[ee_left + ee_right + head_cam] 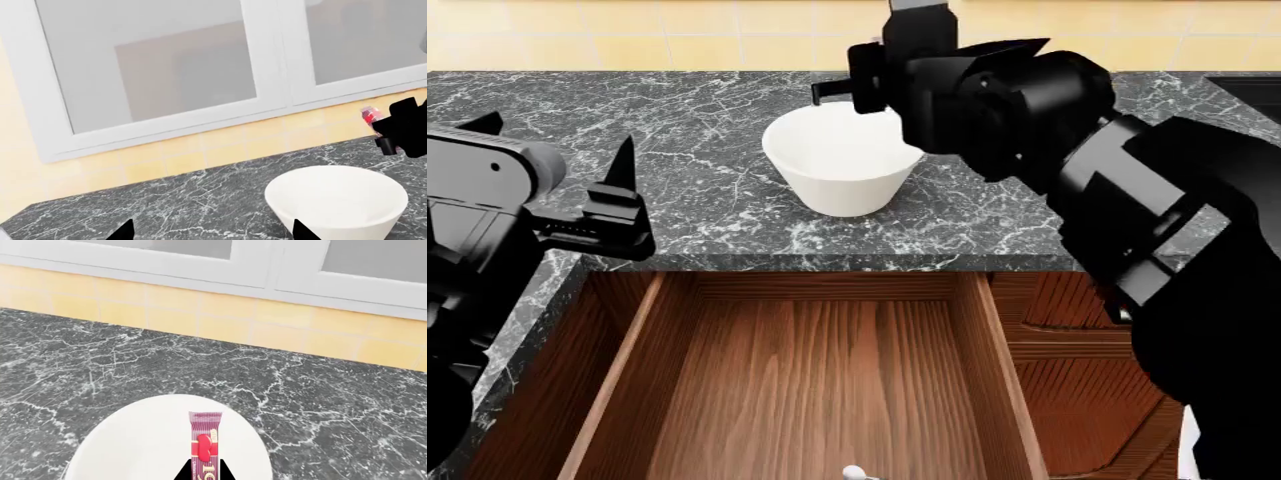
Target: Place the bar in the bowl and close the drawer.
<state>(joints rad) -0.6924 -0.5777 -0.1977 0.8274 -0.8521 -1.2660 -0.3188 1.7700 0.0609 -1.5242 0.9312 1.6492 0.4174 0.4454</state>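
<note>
The dark red wrapped bar (205, 442) hangs over the white bowl (133, 450), and my right gripper (203, 475) is shut on its lower end. In the head view the right gripper (843, 90) hovers above the bowl (841, 165) on the grey marble counter. From the left wrist view the bar (368, 114) shows above and behind the bowl (337, 200). My left gripper (213, 235) is open and holds nothing; it stands to the left of the bowl, over the counter's edge (557, 140). The reddish-brown drawer (827, 370) is pulled wide open below the counter.
A small white spoon-like thing (854, 472) lies on the drawer floor at the front. A narrower wooden drawer front (1081, 350) sits to the right. Yellow tiles (220, 315) back the marble counter (707, 110), and white-framed cabinets hang above it.
</note>
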